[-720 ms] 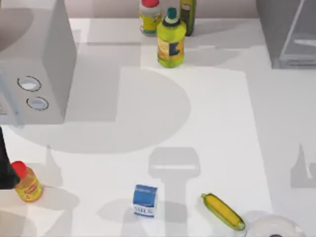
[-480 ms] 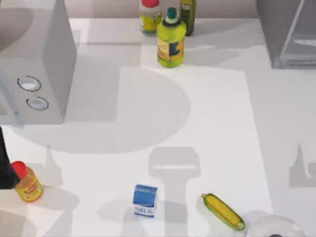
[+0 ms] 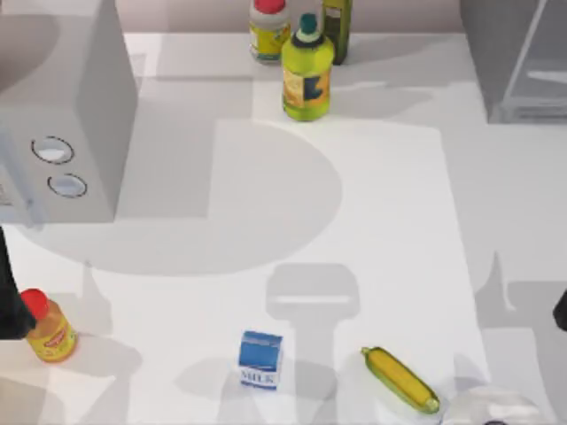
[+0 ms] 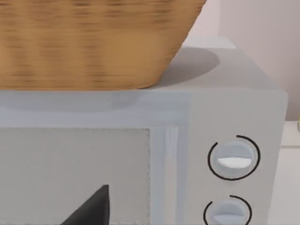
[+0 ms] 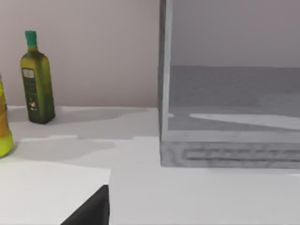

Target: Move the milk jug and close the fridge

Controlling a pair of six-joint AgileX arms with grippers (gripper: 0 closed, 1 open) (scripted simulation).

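From above, my right arm (image 3: 560, 310) has just edged in at the right of the white desk (image 3: 390, 230); I judge it is starting toward the boxy blue-topped milk jug (image 3: 260, 359), which stands untouched near the front edge. My left arm (image 3: 9, 301) is at the left edge. The left wrist view shows a matte grey dialled box (image 4: 225, 140) under a woven basket (image 4: 93, 42). In the right wrist view, the smooth dark grey fridge (image 5: 229, 108) is open. I cannot tell either end effector's state.
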